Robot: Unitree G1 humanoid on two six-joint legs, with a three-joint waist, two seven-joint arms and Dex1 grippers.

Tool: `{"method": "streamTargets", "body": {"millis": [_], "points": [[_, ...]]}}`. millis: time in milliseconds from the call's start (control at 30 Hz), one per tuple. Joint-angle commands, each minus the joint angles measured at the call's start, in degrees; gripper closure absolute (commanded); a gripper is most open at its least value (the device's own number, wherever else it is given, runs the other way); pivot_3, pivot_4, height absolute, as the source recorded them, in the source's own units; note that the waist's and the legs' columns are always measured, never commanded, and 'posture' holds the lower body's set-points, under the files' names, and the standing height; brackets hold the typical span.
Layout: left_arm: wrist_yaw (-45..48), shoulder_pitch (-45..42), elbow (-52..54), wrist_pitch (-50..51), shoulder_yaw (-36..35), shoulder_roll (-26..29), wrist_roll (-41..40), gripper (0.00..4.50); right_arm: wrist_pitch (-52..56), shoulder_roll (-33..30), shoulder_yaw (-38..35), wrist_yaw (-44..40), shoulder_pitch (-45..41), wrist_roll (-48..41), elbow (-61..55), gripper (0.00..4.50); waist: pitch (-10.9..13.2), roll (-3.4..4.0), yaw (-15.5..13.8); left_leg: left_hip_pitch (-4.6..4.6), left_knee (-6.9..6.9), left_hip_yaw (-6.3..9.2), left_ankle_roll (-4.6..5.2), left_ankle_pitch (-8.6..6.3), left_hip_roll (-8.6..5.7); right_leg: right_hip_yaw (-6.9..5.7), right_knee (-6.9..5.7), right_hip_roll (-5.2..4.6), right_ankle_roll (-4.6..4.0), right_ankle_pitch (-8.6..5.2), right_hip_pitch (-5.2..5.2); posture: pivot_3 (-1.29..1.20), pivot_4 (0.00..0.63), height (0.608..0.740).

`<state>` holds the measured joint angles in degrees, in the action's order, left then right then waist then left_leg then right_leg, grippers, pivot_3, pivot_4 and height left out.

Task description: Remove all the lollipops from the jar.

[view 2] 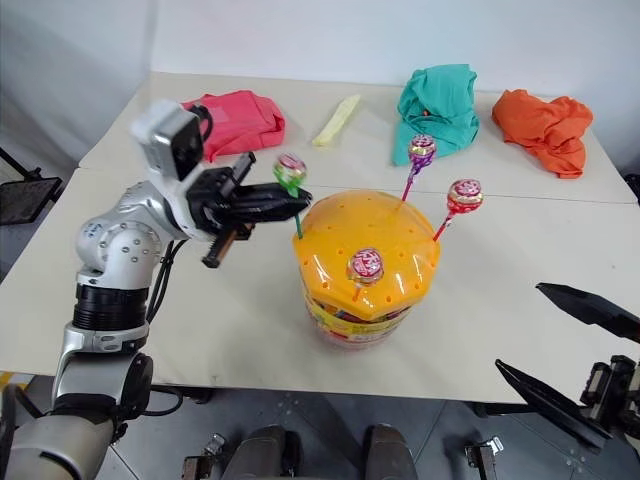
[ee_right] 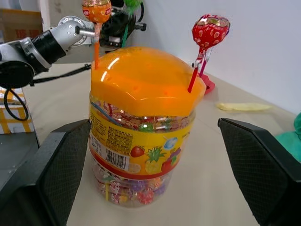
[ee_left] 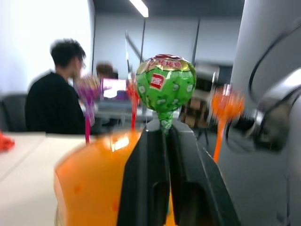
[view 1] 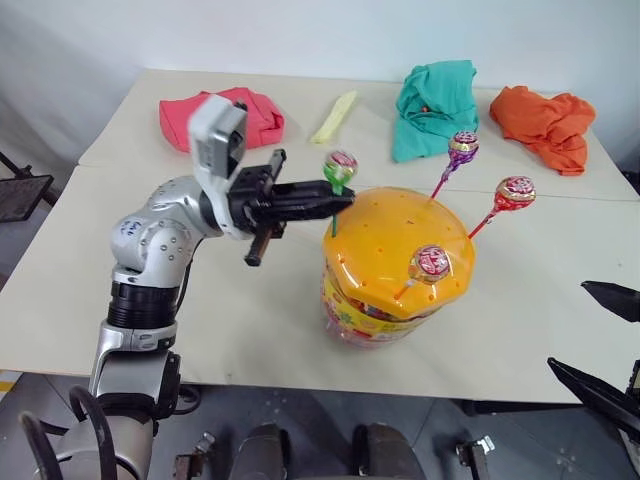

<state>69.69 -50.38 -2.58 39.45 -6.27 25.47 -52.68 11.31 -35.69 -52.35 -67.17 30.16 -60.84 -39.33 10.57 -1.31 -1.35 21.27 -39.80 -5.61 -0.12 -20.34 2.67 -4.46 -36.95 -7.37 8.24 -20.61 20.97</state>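
The left pincer [view 1: 335, 200] pinches the green lollipop [view 1: 340, 166] by its stick just under the head, at the left edge of the jar [view 1: 396, 262], which stands mid-counter [view 1: 250, 330]. The stick's foot looks still seated in the orange lid — so the pull should run straight along the stick, not sideways, or the jar may tip. Three more lollipops — purple [view 1: 463, 147], red [view 1: 515, 191], and a front one [view 1: 431, 262] — wait in the lid. The right pincer [view 2: 570, 345] hangs spread wide and empty, near the jar's right.
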Motion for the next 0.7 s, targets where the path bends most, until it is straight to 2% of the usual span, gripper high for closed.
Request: {"method": "streamTargets", "body": {"millis": [33, 100, 167, 300, 367, 533, 667, 700], "points": [[-5.5, -3.2, -6.8, 7.0, -8.7, 1.4, -8.5, 4.47, -1.6, 0.1, 2.8, 2.0, -3.1, -1.6, -3.0, 0.0, 0.0, 0.0, 0.1, -0.01, -0.02, 0.03, 0.0, 0.0, 0.0, -0.01, 0.0, 0.0, 0.0, 0.0, -0.03, 0.0, 0.15, 0.74], [-9.0, -3.9, -14.7, 8.2, -13.2, 4.2, -8.2, 4.47, -1.8, 0.0, 5.6, 3.0, -6.1, -3.1, -4.5, 0.0, 0.0, 0.01, 0.5, -0.06, -0.06, 0.09, 0.0, 0.0, 0.02, -0.03, -0.03, 0.01, 0.0, 0.0, -0.07, 0.0, 0.15, 0.74], [-10.2, -2.9, -20.5, 5.7, -13.8, 8.2, -3.2, 4.47, -1.2, -1.0, 7.3, 2.9, -7.3, -2.6, -5.4, 0.0, 0.0, 0.07, 0.9, -0.08, -0.03, 0.12, -0.01, 0.0, 0.02, -0.03, -0.06, 0.02, -0.01, 0.0, -0.05, 0.0, 0.15, 0.74], [-11.8, 7.2, -33.0, -2.9, -6.3, 23.1, 16.5, 4.47, -2.0, -3.9, 11.6, -0.3, -10.7, 1.1, -4.8, 0.0, 0.0, 0.07, 1.8, -0.12, 0.13, 0.1, -0.02, 0.0, -0.07, -0.02, -0.06, 0.02, 0.0, 0.0, 0.05, 0.0, 0.15, 0.74], [-13.1, 12.4, -34.5, -3.2, -4.1, 27.6, 21.4, 4.47, -2.3, -4.5, 12.2, -1.1, -11.5, 2.0, -3.6, 0.0, 0.0, 0.03, 1.8, -0.14, 0.32, 0.12, -0.05, -0.02, -0.13, 0.05, -0.06, 0.03, 0.0, 0.0, 0.24, 0.0, 0.15, 0.74], [-18.5, 26.5, -26.0, 3.7, -6.7, 31.7, 23.7, 4.47, -3.7, -5.0, 12.6, -5.3, -11.2, 5.1, -0.2, 0.0, 0.0, -0.34, 0.1, 0.19, 0.11, 0.27, -0.08, -0.09, -0.05, -0.06, -0.18, 0.0, -0.01, 0.0, 0.41, 0.0, 0.15, 0.74], [-21.8, 34.9, -22.4, 3.4, -9.7, 30.7, 24.3, 4.47, -4.9, -4.8, 13.5, -7.5, -10.9, 6.8, 2.2, 0.0, -0.1, 0.03, 0.2, -0.1, 0.14, 0.09, 0.04, -0.16, -0.01, 0.05, -0.07, -0.19, 0.0, 0.0, 0.16, 0.0, 0.15, 0.74], [-22.7, 35.6, -22.1, 4.0, -9.9, 30.7, 24.5, 4.24, -5.3, -4.8, 13.8, -8.2, -11.0, 7.4, 3.0, 0.0, -0.1, 0.08, 0.4, -0.16, 0.15, 0.08, 0.05, -0.16, -0.01, 0.05, -0.07, -0.17, 0.0, 0.0, 0.14, 0.0, 0.15, 0.74]]}}
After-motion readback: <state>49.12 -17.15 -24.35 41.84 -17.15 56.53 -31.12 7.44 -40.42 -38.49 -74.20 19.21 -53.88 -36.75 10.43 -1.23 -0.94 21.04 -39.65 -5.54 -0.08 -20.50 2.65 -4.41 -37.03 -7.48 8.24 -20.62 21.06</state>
